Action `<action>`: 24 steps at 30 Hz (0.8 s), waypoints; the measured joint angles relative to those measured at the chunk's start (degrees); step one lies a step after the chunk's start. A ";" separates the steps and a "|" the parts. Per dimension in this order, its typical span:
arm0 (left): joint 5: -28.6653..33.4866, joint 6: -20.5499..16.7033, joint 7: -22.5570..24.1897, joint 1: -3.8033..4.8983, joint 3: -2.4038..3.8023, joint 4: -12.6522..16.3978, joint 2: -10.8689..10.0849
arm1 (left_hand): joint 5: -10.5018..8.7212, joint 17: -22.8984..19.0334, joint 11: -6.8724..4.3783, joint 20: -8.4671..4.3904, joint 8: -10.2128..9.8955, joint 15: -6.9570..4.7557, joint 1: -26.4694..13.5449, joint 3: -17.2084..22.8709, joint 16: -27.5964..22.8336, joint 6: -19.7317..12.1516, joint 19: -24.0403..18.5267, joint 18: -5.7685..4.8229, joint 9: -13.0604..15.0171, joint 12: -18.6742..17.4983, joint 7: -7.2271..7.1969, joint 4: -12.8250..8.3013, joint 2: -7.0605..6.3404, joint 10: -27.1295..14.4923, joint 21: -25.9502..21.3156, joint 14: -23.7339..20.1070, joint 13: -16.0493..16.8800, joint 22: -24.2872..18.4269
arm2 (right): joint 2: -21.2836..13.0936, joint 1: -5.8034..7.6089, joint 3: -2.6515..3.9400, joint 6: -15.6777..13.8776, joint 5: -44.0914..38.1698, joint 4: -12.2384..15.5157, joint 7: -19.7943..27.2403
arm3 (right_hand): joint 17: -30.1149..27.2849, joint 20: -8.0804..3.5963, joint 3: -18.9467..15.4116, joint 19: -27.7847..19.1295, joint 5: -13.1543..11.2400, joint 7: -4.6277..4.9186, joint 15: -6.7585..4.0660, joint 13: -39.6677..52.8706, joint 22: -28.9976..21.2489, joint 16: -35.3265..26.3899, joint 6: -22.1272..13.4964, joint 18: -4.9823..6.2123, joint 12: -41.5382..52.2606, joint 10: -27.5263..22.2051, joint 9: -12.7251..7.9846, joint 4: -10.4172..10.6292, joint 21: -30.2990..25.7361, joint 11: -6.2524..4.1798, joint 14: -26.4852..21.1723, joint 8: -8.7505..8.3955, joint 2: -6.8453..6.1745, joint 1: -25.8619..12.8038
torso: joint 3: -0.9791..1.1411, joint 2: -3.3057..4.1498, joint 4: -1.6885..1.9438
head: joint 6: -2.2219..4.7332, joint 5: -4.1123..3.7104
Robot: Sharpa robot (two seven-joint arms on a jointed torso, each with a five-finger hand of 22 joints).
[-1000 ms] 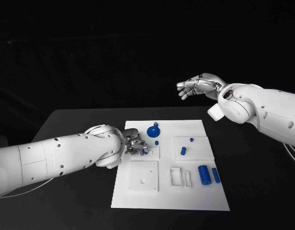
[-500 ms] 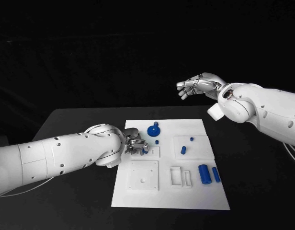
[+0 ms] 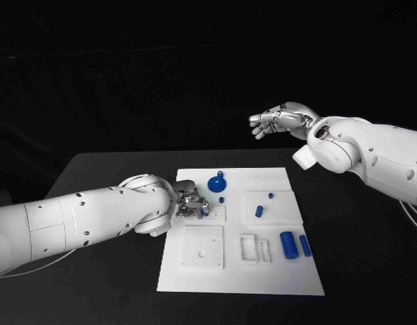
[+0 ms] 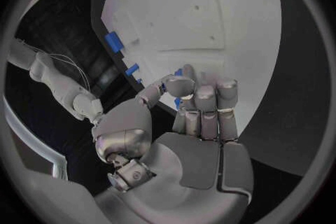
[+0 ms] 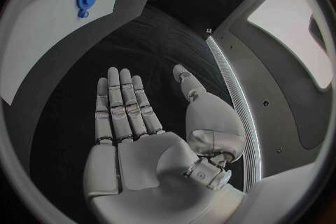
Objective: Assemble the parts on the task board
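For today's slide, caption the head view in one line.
Left hand works a blue part at the task board; right hand hovers open.

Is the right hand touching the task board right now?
Apart. The head view shows the right hand raised beyond the table's far edge, well clear of the task board; the right wrist view shows its palm empty.
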 measured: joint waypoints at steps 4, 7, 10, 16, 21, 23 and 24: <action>-0.03 0.11 -0.03 -0.01 0.00 0.00 0.00 | 0.88 -0.13 0.00 0.00 0.45 0.00 0.00 0.00 0.23 0.13 0.00 0.48 -0.05 0.40 0.05 -0.01 0.00 0.00 0.00 0.01 -0.03 0.09 | 0.06 -0.03 -0.01 0.00 0.02 -0.04 0.00 | 0.00 -0.19 -0.07 -0.22 0.21 0.00 0.00 -0.09 0.09 0.00 0.00 0.00 0.00 0.00 -0.07 0.07 0.00 0.00 0.00 0.00 0.24 0.23 | -0.02 0.00 0.00 | -0.04 -0.01; -0.04 0.17 -0.03 -0.01 0.00 -0.01 -0.01 | 1.22 -0.16 0.00 0.01 0.47 0.01 0.00 0.01 0.23 0.15 0.00 0.60 -0.03 0.56 0.05 0.01 0.00 0.00 0.00 0.01 -0.09 0.14 | 0.05 -0.05 -0.02 0.00 0.04 -0.06 0.01 | 0.00 -0.01 -0.07 -0.40 0.21 0.00 0.18 -0.14 0.16 0.00 0.00 0.01 0.00 0.00 -0.10 0.07 0.00 0.00 -0.18 0.00 0.24 0.23 | -0.02 0.00 0.00 | -0.05 -0.02; -0.04 0.27 -0.02 -0.01 0.01 0.08 -0.15 | 1.22 -0.19 0.00 0.01 0.47 0.01 0.00 0.02 0.23 0.18 0.00 0.87 -0.02 0.76 0.08 0.02 0.00 0.00 0.00 0.02 -0.09 0.14 | 0.03 -0.06 -0.02 0.00 0.05 -0.06 0.01 | 0.00 -0.01 -0.07 -0.41 0.21 0.00 0.18 -0.21 0.24 0.00 0.00 0.01 0.01 0.20 -0.14 0.07 0.00 0.20 -0.19 0.00 0.24 0.23 | -0.02 0.00 0.01 | 0.02 -0.07; -0.01 0.55 0.03 -0.01 0.03 0.13 -0.20 | 1.47 -0.24 0.00 0.02 0.47 0.08 0.00 0.04 0.23 0.21 0.00 0.93 0.02 0.76 0.10 0.04 0.00 0.00 0.22 0.10 -0.14 0.19 | 0.02 -0.07 -0.03 -0.01 0.06 -0.07 0.00 | 0.00 0.00 -0.22 -0.83 0.21 0.00 0.38 -0.36 0.32 -0.22 0.00 0.01 0.01 0.20 -0.20 0.22 0.00 0.20 -0.39 0.00 0.24 0.23 | -0.02 0.00 0.01 | 0.04 -0.08; -0.01 0.93 -0.03 0.03 0.03 0.07 -0.09 | 1.77 -0.24 0.00 0.02 0.47 0.08 0.00 0.05 0.48 0.22 0.00 0.91 0.11 0.76 0.10 0.05 0.00 0.00 0.22 0.11 -0.18 0.19 | 0.16 -0.14 -0.05 -0.01 0.07 -0.16 0.00 | 0.06 0.00 -0.22 -0.83 0.44 0.00 0.38 -0.44 0.40 -0.22 0.00 0.01 0.01 0.20 -0.26 0.22 0.00 0.20 -0.39 0.00 0.24 0.23 | -0.02 0.01 0.01 | -0.08 -0.07; -0.01 1.18 -0.09 0.05 0.06 0.00 -0.02 | 1.99 -0.24 0.00 0.02 0.47 0.09 0.01 0.05 0.48 0.22 -0.01 0.90 0.10 0.76 0.10 0.05 -0.01 0.00 0.22 0.11 -0.19 0.19 | 0.20 -0.18 -0.06 -0.01 0.07 -0.21 0.00 | 0.07 0.00 -0.10 -0.83 0.44 0.00 0.38 -0.44 0.40 -0.22 0.00 0.01 0.01 0.20 -0.26 0.35 0.00 0.20 -0.39 0.20 0.23 0.23 | 0.00 0.01 0.01 | -0.13 -0.04; -0.01 1.34 -0.12 0.06 0.07 -0.06 0.03 | 1.99 -0.25 0.00 0.02 0.48 0.09 0.01 0.05 0.48 0.23 -0.01 0.90 0.10 0.76 0.10 0.05 -0.01 0.00 0.22 0.11 -0.19 0.19 | 0.21 -0.21 -0.07 -0.01 0.07 -0.23 0.00 | 0.07 0.00 -0.07 -0.83 0.44 0.00 0.38 -0.49 0.44 -0.22 0.00 0.01 0.01 0.20 -0.26 0.38 0.00 0.20 -0.39 0.20 0.23 0.23 | 0.01 0.01 0.01 | -0.14 -0.03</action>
